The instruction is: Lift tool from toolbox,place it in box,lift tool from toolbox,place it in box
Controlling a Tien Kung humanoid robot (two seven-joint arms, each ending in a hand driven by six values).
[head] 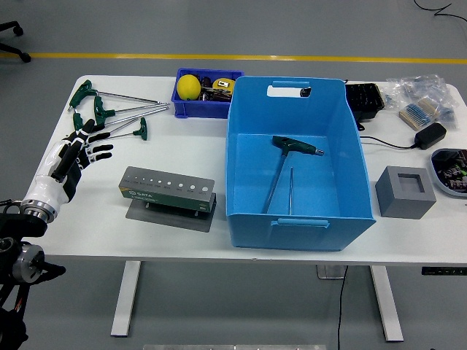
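The left hand (76,149) hovers with fingers spread, holding nothing, just near of the T-handle wrenches (109,109) on the counter's (175,233) far left; two tools lie in the blue box (292,219).

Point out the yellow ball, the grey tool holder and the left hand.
yellow ball (189,87), head view, its top.
grey tool holder (168,189), head view, top face.
left hand (75,152), head view, back of hand.
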